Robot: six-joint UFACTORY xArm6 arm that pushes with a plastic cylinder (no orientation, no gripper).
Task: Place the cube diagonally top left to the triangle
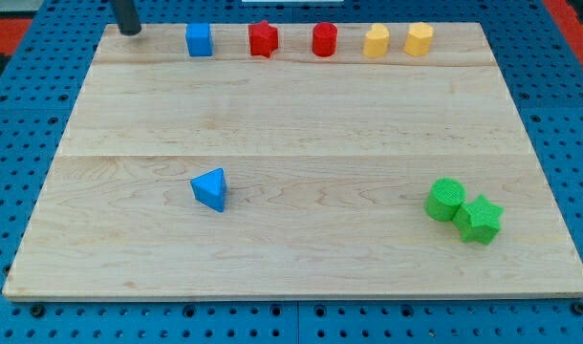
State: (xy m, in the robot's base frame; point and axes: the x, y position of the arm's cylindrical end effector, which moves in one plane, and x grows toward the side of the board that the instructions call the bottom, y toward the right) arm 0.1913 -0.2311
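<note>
A blue cube (199, 39) sits near the view's top edge of the wooden board (291, 124), left of centre. A blue triangle (210, 188) lies lower down on the board's left half, well below the cube. My tip (130, 32) is at the view's top left corner of the board, to the left of the cube and apart from it.
Along the top edge, right of the cube, stand a red star (262, 39), a red cylinder (324, 40), a yellow heart-like block (376, 41) and a yellow hexagon (419, 39). A green cylinder (445, 200) and a green star (479, 219) touch at the lower right.
</note>
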